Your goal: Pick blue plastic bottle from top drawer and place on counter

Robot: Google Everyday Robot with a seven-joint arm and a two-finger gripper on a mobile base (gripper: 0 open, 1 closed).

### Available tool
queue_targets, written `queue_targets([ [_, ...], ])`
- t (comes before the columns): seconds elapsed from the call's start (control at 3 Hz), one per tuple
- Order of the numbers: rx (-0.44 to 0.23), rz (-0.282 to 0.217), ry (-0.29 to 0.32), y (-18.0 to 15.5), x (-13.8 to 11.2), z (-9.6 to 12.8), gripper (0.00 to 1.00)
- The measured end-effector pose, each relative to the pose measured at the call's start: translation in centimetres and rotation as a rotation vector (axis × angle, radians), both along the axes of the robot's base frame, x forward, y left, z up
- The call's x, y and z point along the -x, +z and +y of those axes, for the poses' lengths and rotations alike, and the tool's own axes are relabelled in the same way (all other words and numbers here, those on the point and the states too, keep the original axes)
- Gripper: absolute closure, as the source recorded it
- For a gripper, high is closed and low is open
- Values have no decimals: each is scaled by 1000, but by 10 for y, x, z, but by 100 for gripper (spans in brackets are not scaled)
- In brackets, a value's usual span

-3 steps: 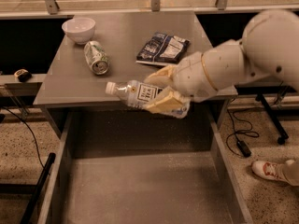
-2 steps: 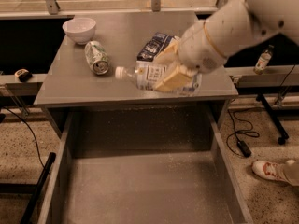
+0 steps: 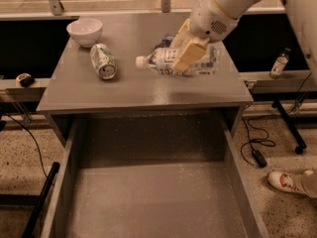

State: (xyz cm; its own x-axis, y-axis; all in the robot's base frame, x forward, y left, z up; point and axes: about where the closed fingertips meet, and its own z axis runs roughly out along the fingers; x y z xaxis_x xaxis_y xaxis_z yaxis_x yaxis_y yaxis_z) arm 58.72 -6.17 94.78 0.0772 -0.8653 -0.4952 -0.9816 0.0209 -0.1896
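While my arm reaches in from the upper right with the wrist angled down and to the left, my tool (image 3: 185, 61) sits over the middle of the surface (image 3: 133, 90), its yellowish fingers clamped on the blue plastic bottle (image 3: 157, 62). The bottle lies sideways, white cap pointing left toward the tipped soda can (image 3: 103, 61); can't tell if it touches the surface. White bowl (image 3: 84, 31) at back left corner. Top drawer (image 3: 153, 197) stands open below the front edge.

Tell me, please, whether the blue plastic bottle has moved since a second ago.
Yes: in the gripper, the blue plastic bottle went from the front edge of the counter back level with the soda can.
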Motion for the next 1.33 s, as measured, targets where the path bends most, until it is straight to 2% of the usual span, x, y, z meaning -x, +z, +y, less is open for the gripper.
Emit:
queue_targets([
  [0.33,-66,44,45,-10,-27,18,100],
  [0.67,-130,85,66,-30,-41,25,100],
  [1.0,-144,116,61,-52,-45,22,100],
  [1.33,-132,143,34,-67,-45,18,82],
])
